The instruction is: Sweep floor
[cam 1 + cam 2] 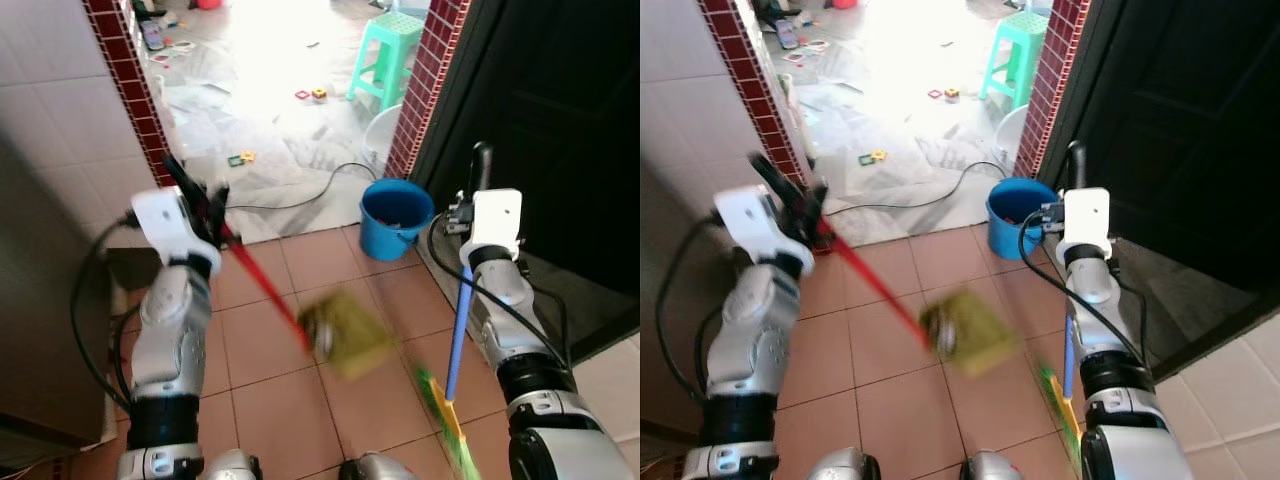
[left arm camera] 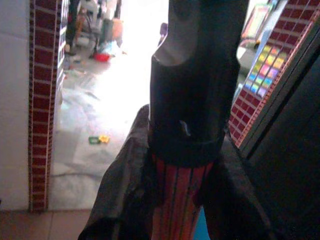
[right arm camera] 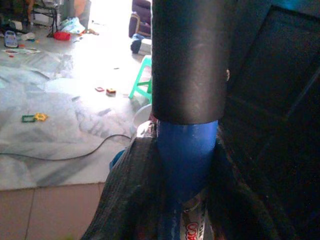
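Red dustpan handle (image 1: 262,282), blue broom handle (image 1: 457,335)

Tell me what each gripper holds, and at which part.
The left gripper holds the red-handled dustpan near the top of its handle, below the black cap. The right gripper holds the blue-handled broom on its pole, just below the black end grip.

Both silver arms are raised from the lower frame edge, forearms roughly upright. The left gripper (image 1: 200,200), with two long black fingers, is seen at the centre left of the head view, above a white wrist block; its fingers (image 2: 125,200) are clamped on either side of a red ribbed handle with a black end cap (image 2: 182,200). The right gripper (image 1: 480,175) is held at the centre right, its fingers (image 3: 125,200) closed around a blue pole with a black upper sleeve (image 3: 185,150).
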`<state>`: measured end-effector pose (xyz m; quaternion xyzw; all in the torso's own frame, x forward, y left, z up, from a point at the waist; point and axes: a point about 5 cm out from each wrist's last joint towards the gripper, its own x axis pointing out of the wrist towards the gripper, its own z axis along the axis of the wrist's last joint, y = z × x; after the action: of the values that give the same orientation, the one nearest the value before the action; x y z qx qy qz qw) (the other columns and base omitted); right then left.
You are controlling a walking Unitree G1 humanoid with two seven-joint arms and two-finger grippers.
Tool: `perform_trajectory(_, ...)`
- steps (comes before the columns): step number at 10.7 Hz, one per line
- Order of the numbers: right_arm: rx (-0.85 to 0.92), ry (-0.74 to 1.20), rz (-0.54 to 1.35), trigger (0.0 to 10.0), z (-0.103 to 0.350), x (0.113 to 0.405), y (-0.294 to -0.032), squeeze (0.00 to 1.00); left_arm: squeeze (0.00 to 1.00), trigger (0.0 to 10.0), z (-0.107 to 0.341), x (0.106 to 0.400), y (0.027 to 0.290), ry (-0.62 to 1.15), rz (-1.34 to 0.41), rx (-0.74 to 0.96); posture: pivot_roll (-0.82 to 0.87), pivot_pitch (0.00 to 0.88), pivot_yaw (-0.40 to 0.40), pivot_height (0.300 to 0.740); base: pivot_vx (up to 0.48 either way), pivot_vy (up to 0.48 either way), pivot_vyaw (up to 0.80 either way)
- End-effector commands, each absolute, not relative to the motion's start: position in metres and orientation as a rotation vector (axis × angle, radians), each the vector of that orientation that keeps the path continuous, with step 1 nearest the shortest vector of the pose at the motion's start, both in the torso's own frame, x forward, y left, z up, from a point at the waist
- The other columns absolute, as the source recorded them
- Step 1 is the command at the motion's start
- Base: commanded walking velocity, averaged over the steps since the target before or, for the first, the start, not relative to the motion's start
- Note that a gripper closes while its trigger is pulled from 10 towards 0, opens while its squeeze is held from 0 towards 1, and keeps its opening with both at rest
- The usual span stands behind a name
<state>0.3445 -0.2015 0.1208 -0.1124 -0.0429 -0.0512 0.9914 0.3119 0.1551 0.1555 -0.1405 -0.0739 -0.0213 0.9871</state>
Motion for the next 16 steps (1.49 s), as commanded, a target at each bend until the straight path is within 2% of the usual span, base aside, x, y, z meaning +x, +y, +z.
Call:
perform_trajectory(1,-0.222,-0.089,-0.090,10.0,0.123,0.346,-0.200,0.00,0.00,10.0,0.175,0.312,0.155,-0.241,-0.056,-0.302,-0.07,0.060,-0.030,0.740,0.000,0.000,0.00)
perform_trajectory(4,-0.197,-0.040,-0.054,10.0,0.109,0.340,-0.191,0.00,0.00,10.0,0.198,0.318,0.153,-0.306,-0.064,-0.330,-0.07,0.063,-0.031,0.740,0.000,0.000,0.00)
perform_trajectory(6,-0.162,-0.024,0.003,10.0,0.100,0.334,-0.176,0.00,0.00,10.0,0.235,0.321,0.167,-0.429,-0.021,-0.347,-0.07,0.066,-0.020,0.740,0.000,0.000,-0.49)
perform_trajectory(7,-0.147,-0.021,0.016,10.0,0.099,0.334,-0.171,0.00,0.00,10.0,0.238,0.322,0.167,-0.433,-0.034,-0.337,-0.06,0.065,-0.014,0.740,0.000,0.000,0.00)
perform_trajectory(11,-0.139,-0.028,0.061,10.0,0.101,0.334,-0.162,0.00,0.00,10.0,0.239,0.324,0.165,-0.426,-0.042,-0.339,-0.06,0.064,-0.008,0.740,0.297,0.000,0.00)
perform_trajectory(16,-0.125,-0.037,0.100,10.0,0.099,0.329,-0.154,0.00,0.00,10.0,0.244,0.326,0.163,-0.438,-0.071,-0.328,-0.06,0.060,0.006,0.740,0.442,0.000,0.00)
